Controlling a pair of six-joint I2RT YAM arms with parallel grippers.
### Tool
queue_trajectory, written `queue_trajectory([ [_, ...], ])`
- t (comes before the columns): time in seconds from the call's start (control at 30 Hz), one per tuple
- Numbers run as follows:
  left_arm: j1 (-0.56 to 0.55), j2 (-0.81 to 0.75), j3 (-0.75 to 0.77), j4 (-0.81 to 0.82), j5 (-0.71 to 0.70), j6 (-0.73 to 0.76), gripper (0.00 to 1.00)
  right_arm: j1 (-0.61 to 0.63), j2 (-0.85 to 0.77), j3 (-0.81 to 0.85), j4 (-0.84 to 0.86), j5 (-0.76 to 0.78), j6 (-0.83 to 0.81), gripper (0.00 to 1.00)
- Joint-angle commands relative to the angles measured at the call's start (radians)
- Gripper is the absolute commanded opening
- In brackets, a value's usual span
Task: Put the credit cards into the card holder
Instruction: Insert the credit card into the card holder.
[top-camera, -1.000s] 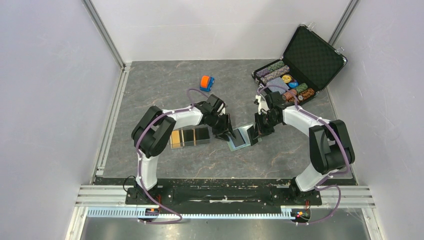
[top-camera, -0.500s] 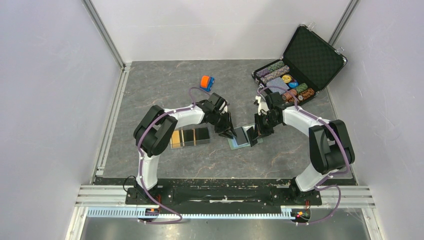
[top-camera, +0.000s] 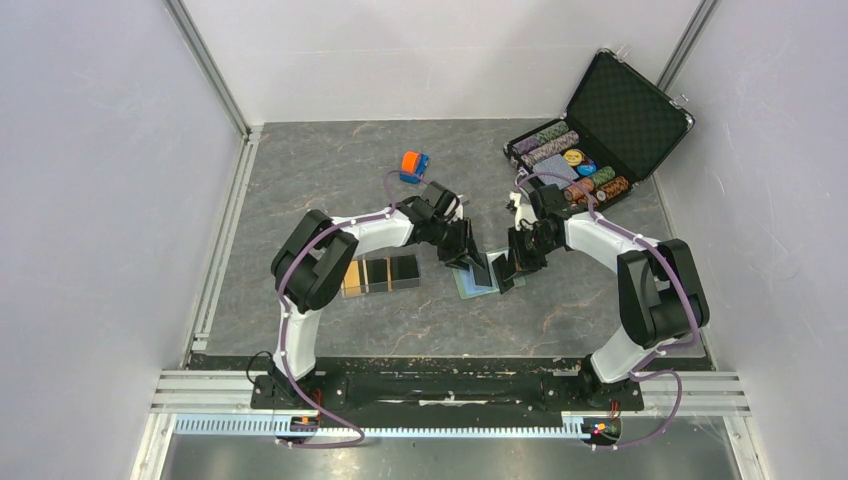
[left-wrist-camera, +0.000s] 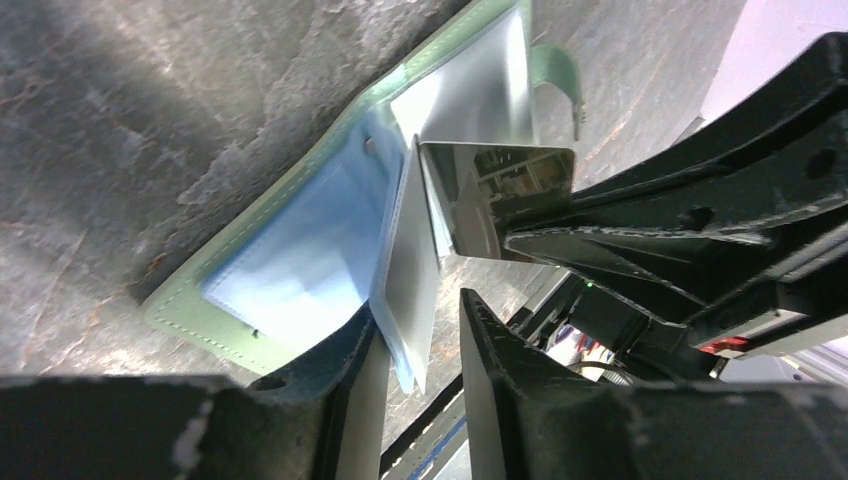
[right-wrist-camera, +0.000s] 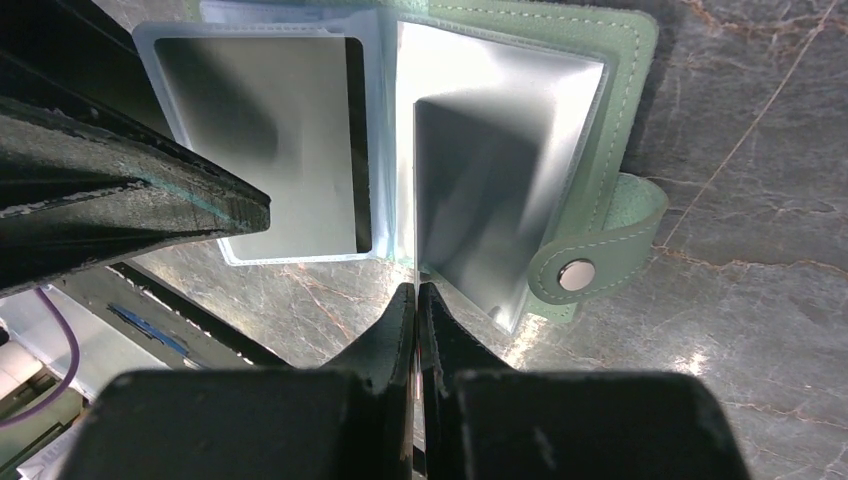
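Observation:
The sage-green card holder (top-camera: 478, 278) lies open on the table, pale blue inside (left-wrist-camera: 300, 250), its snap strap (right-wrist-camera: 577, 275) out to the side. My left gripper (top-camera: 466, 256) (left-wrist-camera: 418, 312) is open. A clear pocket leaf (left-wrist-camera: 412, 260) stands up between its fingers and leans on one of them. My right gripper (top-camera: 504, 270) (right-wrist-camera: 416, 292) is shut on a glossy credit card (left-wrist-camera: 500, 190), held on edge just above the holder's spine. More credit cards (top-camera: 378, 273), orange-gold and black, lie in a row to the left.
An open black chip case (top-camera: 600, 130) full of chips stands at the back right. An orange-and-blue toy car (top-camera: 413, 165) sits behind the left arm. The two grippers are close together over the holder. Walls close in the table on three sides.
My left gripper has shifted right, over the holder's left side, and the clear leaf now stands between its fingers. The right gripper and its card have hardly moved.

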Motion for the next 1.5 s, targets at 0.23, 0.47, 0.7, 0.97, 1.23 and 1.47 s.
queue_trajectory([
  [0.23, -0.006, -0.007, 0.043, 0.029, 0.041, 0.012, 0.02, 0.012, 0.003, 0.034, 0.008, -0.023, -0.003, 0.0],
  [0.47, -0.003, -0.049, 0.14, -0.306, -0.071, 0.205, 0.02, 0.009, -0.047, 0.118, 0.006, -0.002, 0.024, 0.0],
  [0.7, -0.004, -0.068, 0.191, -0.457, -0.119, 0.212, 0.12, 0.005, -0.068, 0.182, 0.008, 0.001, 0.052, 0.0],
  [0.97, -0.023, 0.003, 0.201, -0.223, 0.094, 0.054, 0.49, -0.037, -0.085, 0.182, 0.007, 0.017, 0.059, 0.0],
  [1.23, -0.064, 0.081, 0.232, -0.126, 0.158, -0.014, 0.49, -0.062, -0.098, 0.187, 0.006, 0.009, 0.057, 0.0],
  [1.47, -0.056, 0.032, 0.172, -0.104, 0.118, 0.035, 0.49, -0.053, -0.097, 0.143, 0.044, -0.038, 0.078, 0.0],
])
